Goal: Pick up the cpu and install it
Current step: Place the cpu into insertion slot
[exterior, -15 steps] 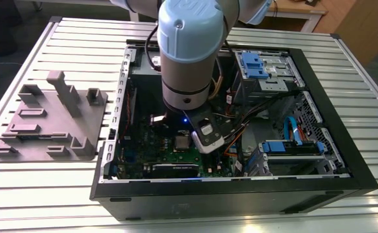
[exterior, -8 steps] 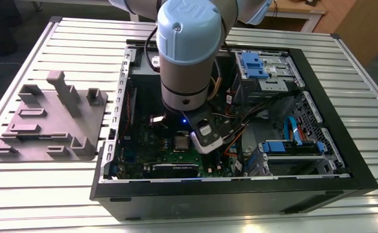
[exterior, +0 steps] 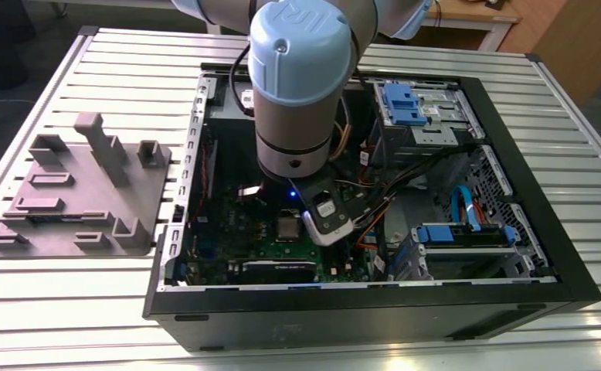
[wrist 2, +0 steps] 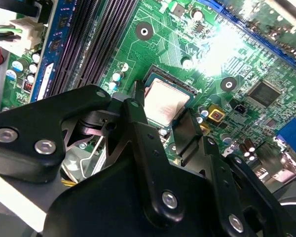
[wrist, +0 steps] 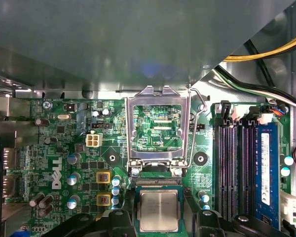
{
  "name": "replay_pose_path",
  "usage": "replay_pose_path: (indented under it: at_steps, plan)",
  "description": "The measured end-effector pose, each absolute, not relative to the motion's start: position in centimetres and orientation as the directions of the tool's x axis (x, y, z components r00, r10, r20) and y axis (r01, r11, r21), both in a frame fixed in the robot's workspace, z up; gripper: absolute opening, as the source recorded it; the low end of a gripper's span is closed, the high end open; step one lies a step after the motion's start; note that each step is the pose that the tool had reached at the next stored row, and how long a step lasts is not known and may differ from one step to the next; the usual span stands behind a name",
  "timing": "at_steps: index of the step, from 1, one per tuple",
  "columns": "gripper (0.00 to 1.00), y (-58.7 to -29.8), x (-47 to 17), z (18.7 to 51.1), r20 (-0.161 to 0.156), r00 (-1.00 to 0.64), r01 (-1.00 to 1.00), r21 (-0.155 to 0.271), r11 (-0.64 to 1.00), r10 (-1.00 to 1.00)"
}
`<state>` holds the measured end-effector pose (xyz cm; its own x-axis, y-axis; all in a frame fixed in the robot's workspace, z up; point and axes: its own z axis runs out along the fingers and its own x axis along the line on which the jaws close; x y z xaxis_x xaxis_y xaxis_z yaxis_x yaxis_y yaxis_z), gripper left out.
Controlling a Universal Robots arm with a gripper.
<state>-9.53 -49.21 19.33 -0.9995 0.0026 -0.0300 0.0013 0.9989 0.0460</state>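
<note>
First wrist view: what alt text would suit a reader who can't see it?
A silver-grey cpu lies seated on a green motherboard. Next to it a hinged metal frame is flipped open, and dark memory slots run alongside.

Exterior view: soft, even room light from overhead. The slatted table reads bright and pale. The inside of the computer case is dim, shaded by the arm. A small blue lamp glows at the wrist.

Second wrist view: a hard white glare burns out part of the green circuit board. Dark parts close to the lens are unlit.

First wrist view: the board is evenly lit. The metal wall is hazy grey with a faint bluish sheen. The cpu lid gives a dull reflection.
</note>
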Motion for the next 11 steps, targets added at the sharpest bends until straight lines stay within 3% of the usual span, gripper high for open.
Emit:
replay_pose_path:
  at_steps: [11]
  plan:
    - [0.47,-49.21,-9.55,19.17,-0.03,-1.0,0.001,0.046,0.999,0.003]
